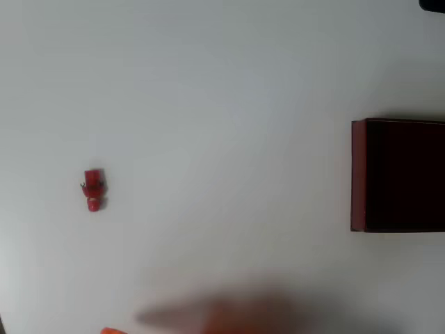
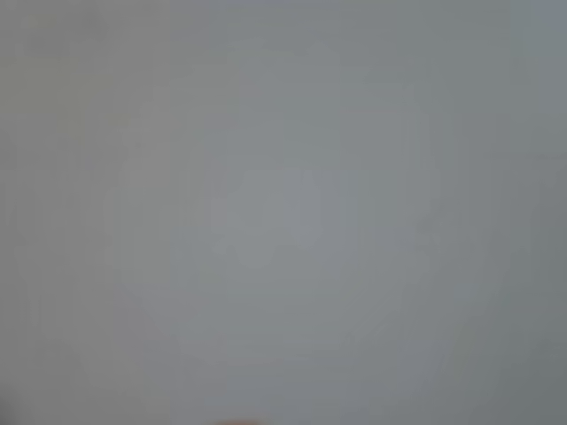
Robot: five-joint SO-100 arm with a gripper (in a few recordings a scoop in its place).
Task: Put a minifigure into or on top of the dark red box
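In the overhead view a tiny red minifigure (image 1: pixel 93 188) lies on the white table at the left. The dark red box (image 1: pixel 359 174) stands at the right edge, its nearly black inside facing up and part of it cut off by the frame. A blurred orange shape low in the picture is my gripper (image 1: pixel 229 316), well apart from both the figure and the box. Its fingers are outside this view. The wrist view is a flat grey blur with a faint reddish trace at its bottom edge.
The white table (image 1: pixel 222 104) spreads wide between figure and box. A dark object (image 1: pixel 432 4) pokes in at the top right corner. A small orange bit (image 1: pixel 111 331) sits at the bottom edge.
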